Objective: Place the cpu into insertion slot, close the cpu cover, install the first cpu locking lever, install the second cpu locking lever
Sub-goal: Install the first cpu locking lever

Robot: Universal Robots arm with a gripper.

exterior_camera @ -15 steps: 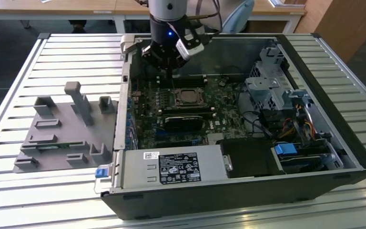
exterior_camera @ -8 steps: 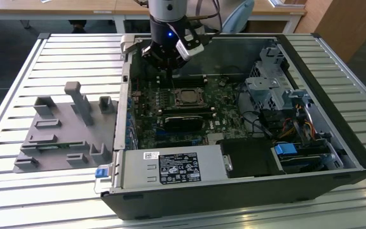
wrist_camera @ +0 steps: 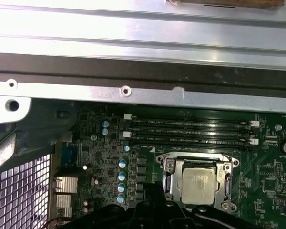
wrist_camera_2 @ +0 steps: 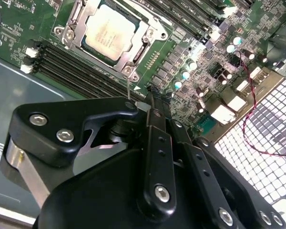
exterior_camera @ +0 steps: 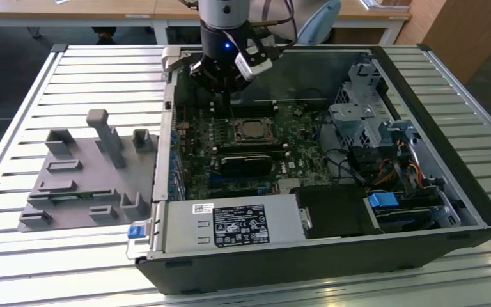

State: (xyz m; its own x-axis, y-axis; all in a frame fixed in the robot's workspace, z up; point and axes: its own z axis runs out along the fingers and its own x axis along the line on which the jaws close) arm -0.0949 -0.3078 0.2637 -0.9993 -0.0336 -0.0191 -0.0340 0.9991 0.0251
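— Pincer hovered at twelve o'clock of the cpu in the exterior view. Apart or together? Together!
— Cpu lay flat on the motherboard, the cpu cover framing it

Bright, even light makes the ribbed metal tabletop shine pale in the exterior view, while the computer case interior lies in shade. In the first wrist view the metal slats glare nearly white.
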